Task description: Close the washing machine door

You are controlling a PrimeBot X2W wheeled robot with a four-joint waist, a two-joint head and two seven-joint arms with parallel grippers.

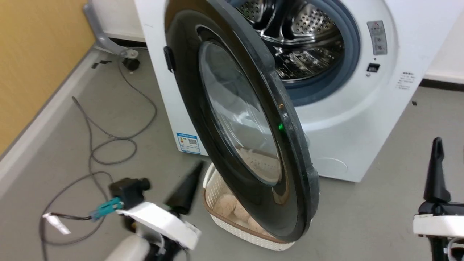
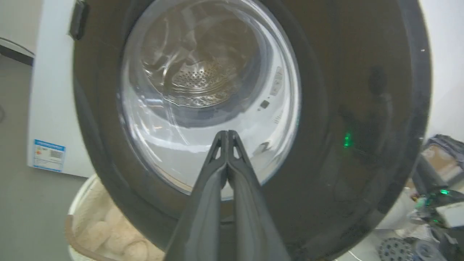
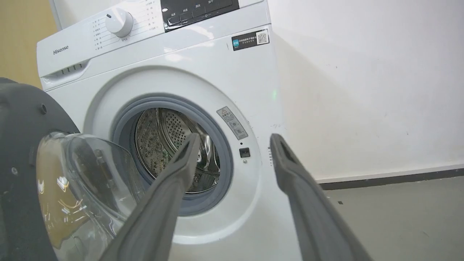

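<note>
**Door half open, left gripper at its outer face**

The door (image 1: 235, 116) stands partly open. It is hinged on the left side of the washer (image 1: 362, 137) and swung out toward the camera. Its glossy black outer face and glass window face left in the head view. Its free edge hangs over a white basket (image 1: 214, 185) of pale fluffy items on the floor (image 1: 362, 217). Behind the door the steel drum (image 1: 308, 36) and its grey ring (image 1: 349, 54) lie exposed.

The left gripper (image 2: 227, 135) has its jaws clenched together with nothing between them. In the left wrist view the tips point at the lower part of the window. In the head view they lie just beside the door's lower outer rim. Whether they touch the door I cannot tell.

The right gripper (image 3: 235, 140) has its jaws released and spread wide, holding nothing. It sits low at the right of the head view, well apart from the door. Its wrist view looks past the door's bulging glass bowl toward the drum opening.

A grey cable (image 1: 108, 137) loops across the floor left of the washer.
</note>
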